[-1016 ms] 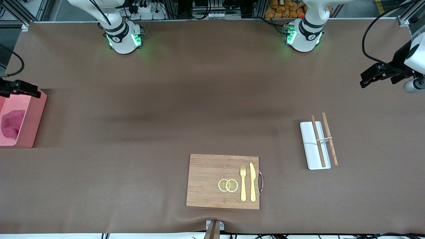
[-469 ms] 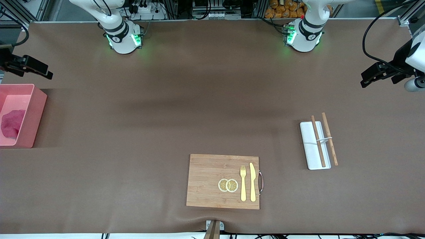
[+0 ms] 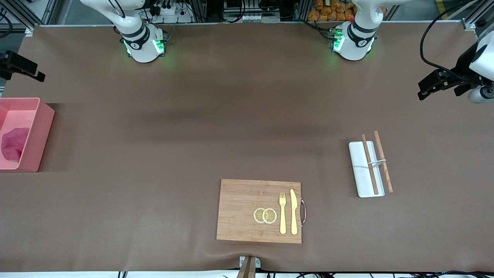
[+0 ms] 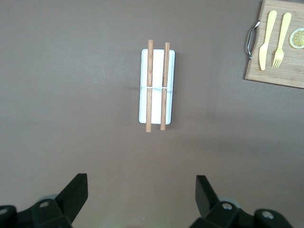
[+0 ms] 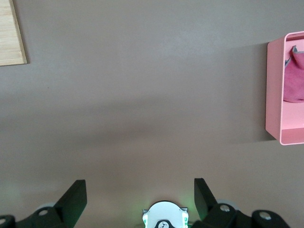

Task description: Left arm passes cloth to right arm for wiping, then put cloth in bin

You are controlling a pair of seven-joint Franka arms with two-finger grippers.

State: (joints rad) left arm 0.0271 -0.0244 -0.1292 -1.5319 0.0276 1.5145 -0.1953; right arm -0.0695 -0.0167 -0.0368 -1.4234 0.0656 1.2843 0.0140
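The crimson cloth (image 3: 13, 143) lies crumpled in the pink bin (image 3: 38, 131) at the right arm's end of the table. Both also show in the right wrist view, the bin (image 5: 274, 85) with the cloth (image 5: 294, 80) inside it. My right gripper (image 3: 32, 73) is open and empty, up in the air over bare table beside the bin; its fingers (image 5: 76, 192) stand wide apart. My left gripper (image 3: 426, 88) is open and empty, and waits high over the left arm's end of the table; its fingers (image 4: 78, 187) are wide apart.
A wooden board (image 3: 239, 210) with two lemon slices (image 3: 265, 215), a yellow fork (image 3: 282, 212) and a knife (image 3: 293, 211) lies near the front edge. A white tray (image 3: 361, 177) with two wooden chopsticks (image 3: 369, 164) lies toward the left arm's end.
My right gripper has risen higher from above the bin's edge and drawn back toward the bases' side. The cloth stays in the bin. The left arm has barely moved.
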